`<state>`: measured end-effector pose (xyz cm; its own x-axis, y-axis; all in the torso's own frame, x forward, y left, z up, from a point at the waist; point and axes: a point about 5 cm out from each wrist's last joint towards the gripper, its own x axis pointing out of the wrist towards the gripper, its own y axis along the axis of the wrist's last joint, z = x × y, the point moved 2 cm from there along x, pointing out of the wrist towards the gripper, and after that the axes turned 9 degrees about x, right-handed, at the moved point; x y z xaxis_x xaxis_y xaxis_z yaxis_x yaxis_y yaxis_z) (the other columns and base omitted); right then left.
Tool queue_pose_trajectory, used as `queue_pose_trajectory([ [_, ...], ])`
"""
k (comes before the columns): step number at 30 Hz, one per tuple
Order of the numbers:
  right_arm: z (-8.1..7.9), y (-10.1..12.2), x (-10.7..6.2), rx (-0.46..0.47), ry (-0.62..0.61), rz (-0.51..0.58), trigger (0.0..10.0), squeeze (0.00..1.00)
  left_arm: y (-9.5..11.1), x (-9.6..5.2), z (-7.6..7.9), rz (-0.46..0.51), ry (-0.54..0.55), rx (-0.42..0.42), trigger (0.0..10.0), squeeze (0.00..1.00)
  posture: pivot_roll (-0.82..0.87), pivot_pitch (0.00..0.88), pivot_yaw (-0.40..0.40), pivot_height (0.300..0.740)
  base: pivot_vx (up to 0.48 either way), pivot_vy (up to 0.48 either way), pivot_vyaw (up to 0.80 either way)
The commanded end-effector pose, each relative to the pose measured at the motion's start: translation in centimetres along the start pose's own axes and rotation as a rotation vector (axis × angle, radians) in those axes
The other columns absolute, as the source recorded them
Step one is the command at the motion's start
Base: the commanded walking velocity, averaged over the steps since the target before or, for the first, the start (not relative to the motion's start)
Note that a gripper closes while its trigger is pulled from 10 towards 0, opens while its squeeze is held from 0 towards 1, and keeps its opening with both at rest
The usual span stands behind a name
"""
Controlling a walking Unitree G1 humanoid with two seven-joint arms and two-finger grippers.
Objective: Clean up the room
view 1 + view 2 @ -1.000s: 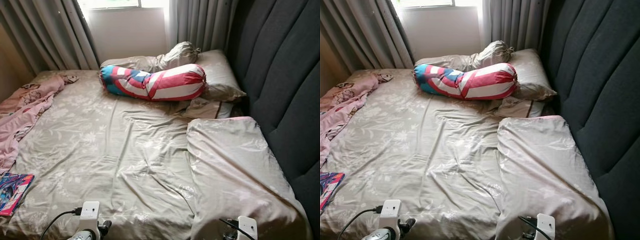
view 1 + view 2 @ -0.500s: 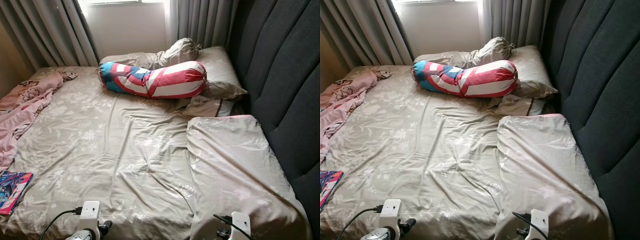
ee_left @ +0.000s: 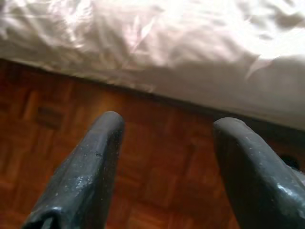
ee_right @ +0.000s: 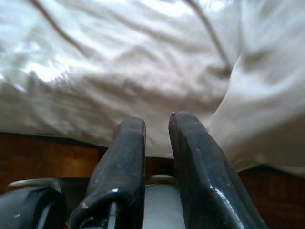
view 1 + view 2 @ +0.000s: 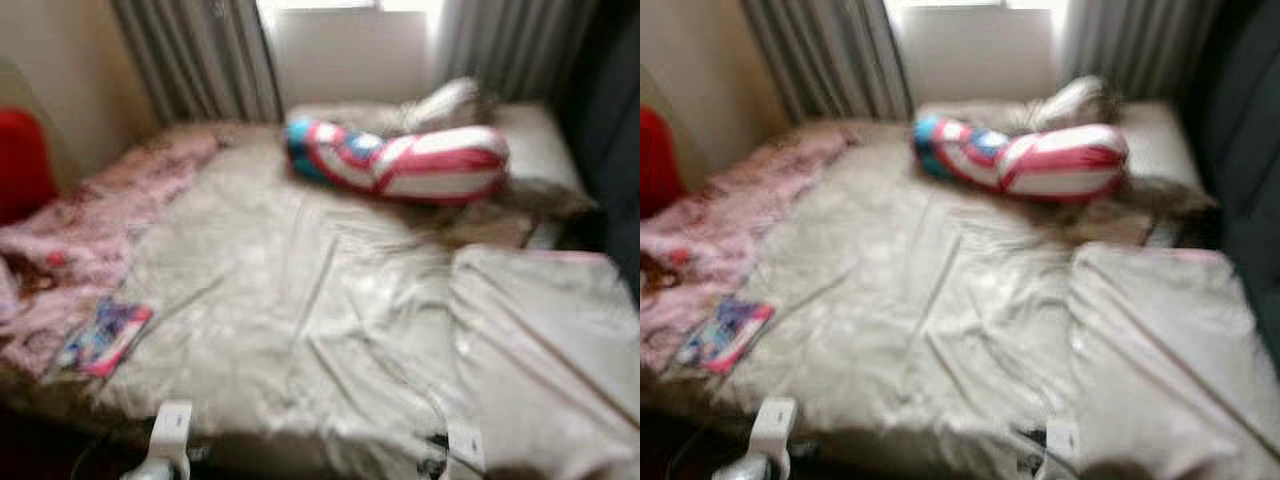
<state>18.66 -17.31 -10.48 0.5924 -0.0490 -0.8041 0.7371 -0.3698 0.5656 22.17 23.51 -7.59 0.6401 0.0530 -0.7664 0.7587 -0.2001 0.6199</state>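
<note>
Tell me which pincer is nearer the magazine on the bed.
Left. The left pincer hangs open over the wood floor at the bed's near edge, below the magazine on the bed's left side. The right pincer sits further right, by the big pillow.

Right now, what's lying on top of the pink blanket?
A colourful book lies on the pink blanket's edge, partly on the sheet. Whatever is under the blanket stays hidden; the picture is blurry.

Head stereo pair: high, at the bed's (image 5: 300,300) long side, facing forward and down across it toward the curtained window (image 5: 345,45) at upper centre; both frames blurred, same scene, slightly offset sideways. Wrist cameras: low, close, each looking along its own fingers at the bed's hanging sheet edge and the wooden floor (image 3: 57,109).
</note>
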Motion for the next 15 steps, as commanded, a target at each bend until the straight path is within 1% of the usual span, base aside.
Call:
queue_pose_trajectory([
  [1,-0.03,-0.44,-0.05,0.015,-0.008,-0.016,10.0,0.00,-0.26,-0.04,-0.12,-0.015,-0.002,0.004,10.0,0.00,-0.11,0.000,0.067,0.740,0.000,0.409,0.00],
  [15,0.18,-0.23,-0.02,0.014,-0.009,-0.016,10.0,0.00,0.01,0.04,0.08,-0.011,-0.005,-0.001,10.0,0.00,-0.10,0.000,0.056,0.740,0.000,0.407,0.00],
])
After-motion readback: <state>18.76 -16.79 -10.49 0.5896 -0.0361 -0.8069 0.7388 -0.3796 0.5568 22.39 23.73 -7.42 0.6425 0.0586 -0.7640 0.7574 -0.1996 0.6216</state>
